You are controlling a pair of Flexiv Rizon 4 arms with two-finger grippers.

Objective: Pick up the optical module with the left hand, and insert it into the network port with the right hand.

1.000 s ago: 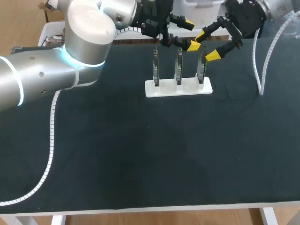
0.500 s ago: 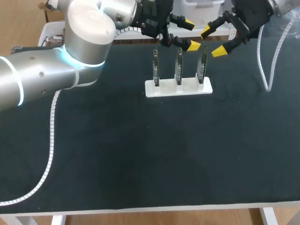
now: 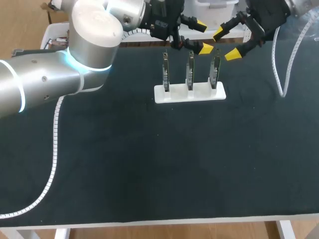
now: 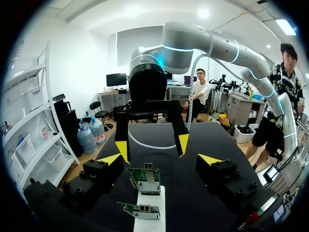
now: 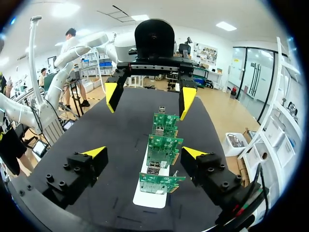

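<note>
the left arm [image 3: 45, 79] reaches in along the far edge of the table [image 3: 149, 164]. its left gripper [image 3: 202, 36] hovers behind the white holder [image 3: 177, 93], fingers spread wide and holding nothing. the right gripper [image 3: 226, 44] hangs above the holder's right end, facing the left one, equally wide and touching nothing. three green network port cards [image 3: 190, 69] stand upright in the holder, below and between both grippers.

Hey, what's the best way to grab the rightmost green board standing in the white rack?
Probably take the rightmost board by its upper edge, from above, one finger on each flat face: it stands upright, foot in the white rack, a neighbour beside it.
</note>
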